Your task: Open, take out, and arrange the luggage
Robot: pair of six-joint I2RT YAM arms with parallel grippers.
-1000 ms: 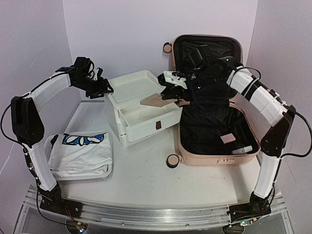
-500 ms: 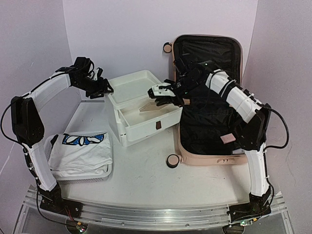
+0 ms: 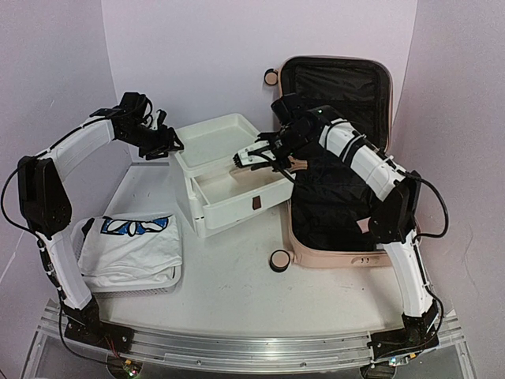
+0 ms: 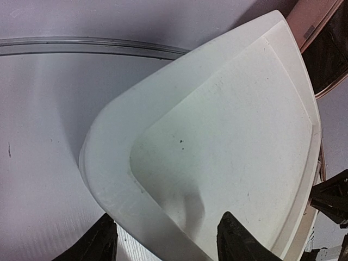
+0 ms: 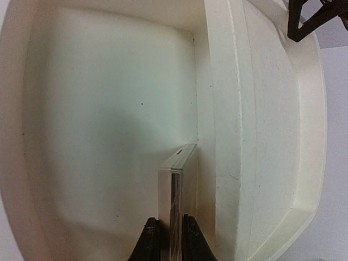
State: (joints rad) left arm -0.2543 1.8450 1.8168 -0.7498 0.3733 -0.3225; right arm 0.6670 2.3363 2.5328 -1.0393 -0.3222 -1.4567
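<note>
Pink shell and black lining: the luggage (image 3: pixel 331 207) lies open on the table, trailing off behind the right gripper (image 3: pixel 247 157) under that arm's forearm, with its lid standing up against the back wall. So the opening looks done, and we're into the taking out. The right gripper is reaching away from the case with its fingers clamped tight on the edge of a flat packet (image 5: pixel 176 185), and you can see it edge-on from the wrist. Directly beneath the hand is the pulled-out drawer (image 5: pixel 109 119) of the white drawer unit (image 3: pixel 207 213), and the packet hangs down inside it, close to the wall on the hand's right side. Whether it touches the floor yet, I can't tell. Across the unit, the left gripper (image 3: pixel 167 142) hovers with its fingers apart at the far corner of the top tray (image 4: pixel 228 125), the rim running just under its fingertips, gripping nothing. Well back toward that arm's base sits a basket (image 3: pixel 177 276) with a folded white cloth (image 3: pixel 134 245) on it, already put away by the look of it. What's left? Letting go of this packet, then going back to the case, though the right arm's elbow hides much of the near lining, so how much remains inside is anyone's guess.
</note>
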